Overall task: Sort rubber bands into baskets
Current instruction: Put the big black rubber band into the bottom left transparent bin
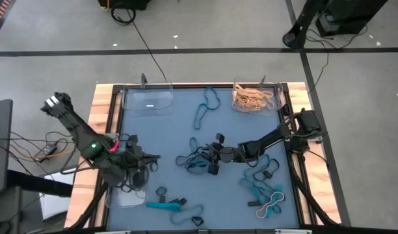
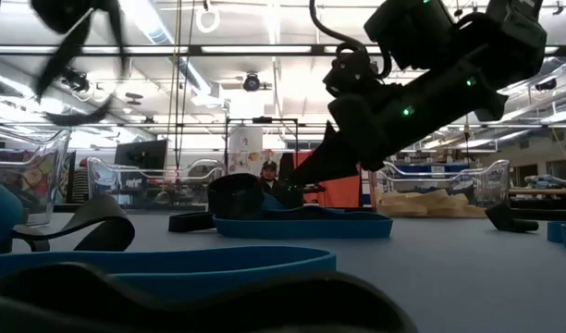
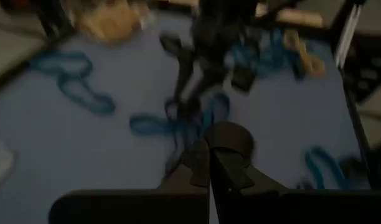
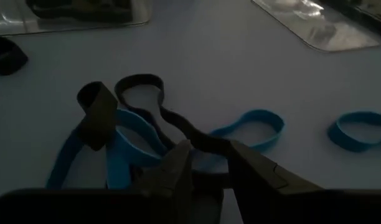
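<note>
Rubber bands in teal, black and tan lie scattered on the blue mat [image 1: 173, 136]. Three clear baskets stand on it: one far left [image 1: 147, 103], one far right [image 1: 254, 97] holding tan bands, one near left [image 1: 124, 197]. My left gripper [image 1: 149, 158] hovers by the near-left basket, shut on a black band [image 3: 231, 138]. My right gripper [image 4: 209, 158] is low over a tangle of teal and black bands [image 1: 196, 161] at the mat's middle. It is open, and its fingertips stand on either side of a black band [image 4: 178, 121] that lies on the mat. My left gripper pinches a black rubber band between its two fingertips [image 3: 203, 163]. A short dark loop of it [image 3: 234, 134] sticks out just past the tips, clear of the mat. The fingers slant downward toward the table's middle.
More teal, black and tan bands lie near right [image 1: 264, 188] and along the near edge [image 1: 163, 205]. A long teal band [image 1: 205, 107] lies far centre. A wooden rim [image 1: 101, 110] frames the mat. Cables run beside both arm bases.
</note>
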